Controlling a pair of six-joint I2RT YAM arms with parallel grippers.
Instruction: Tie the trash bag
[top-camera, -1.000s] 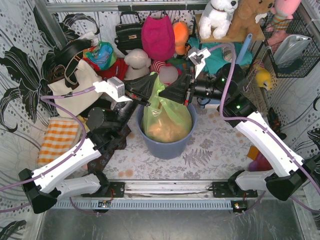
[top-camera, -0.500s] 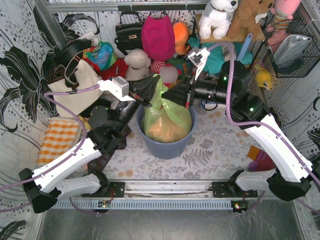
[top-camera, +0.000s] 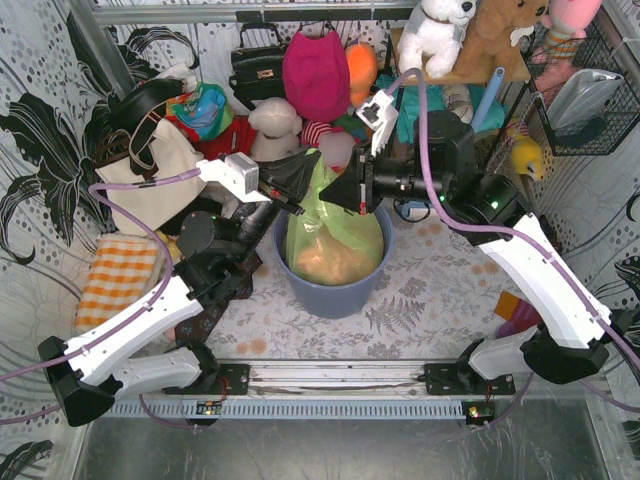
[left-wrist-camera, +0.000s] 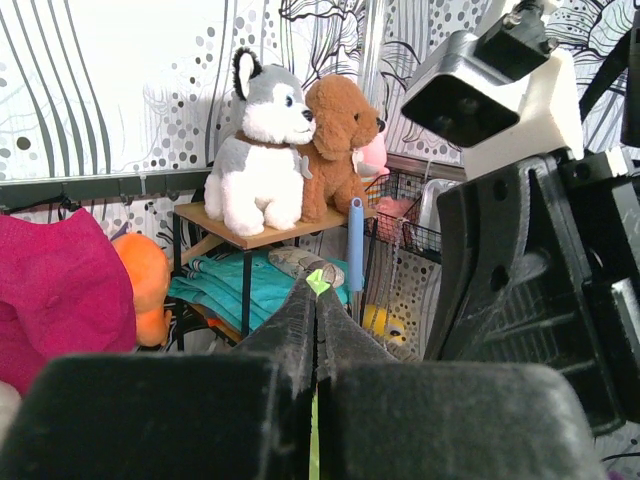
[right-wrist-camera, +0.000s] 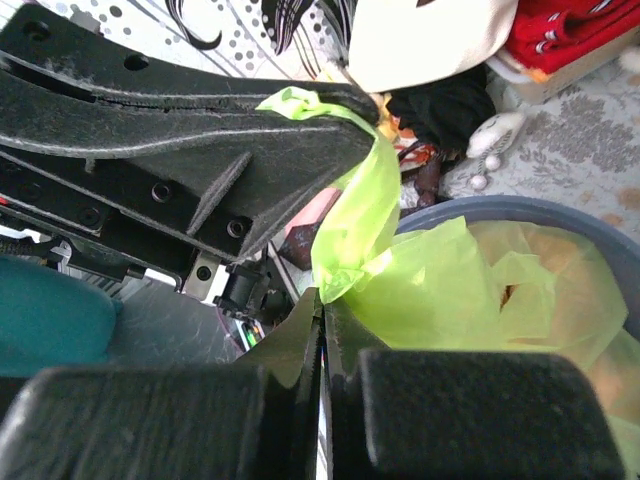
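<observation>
Top view: the trash bag (top-camera: 335, 235) sits in the blue-grey bin (top-camera: 333, 300) mid-surface. Its neck is drawn up to where the left jaws and right jaws hold it at separate points.

Left wrist view: the left jaws are pressed together, with a sliver of green film (left-wrist-camera: 318, 282) pinched at their tips.

Right wrist view: the right jaws pinch a green flap (right-wrist-camera: 352, 225) lower down; the left jaws hold its top.

The flaps likely need crossing next. Firm pinches and a gentle pull would suit, since the thin film looks easy to tear.
</observation>
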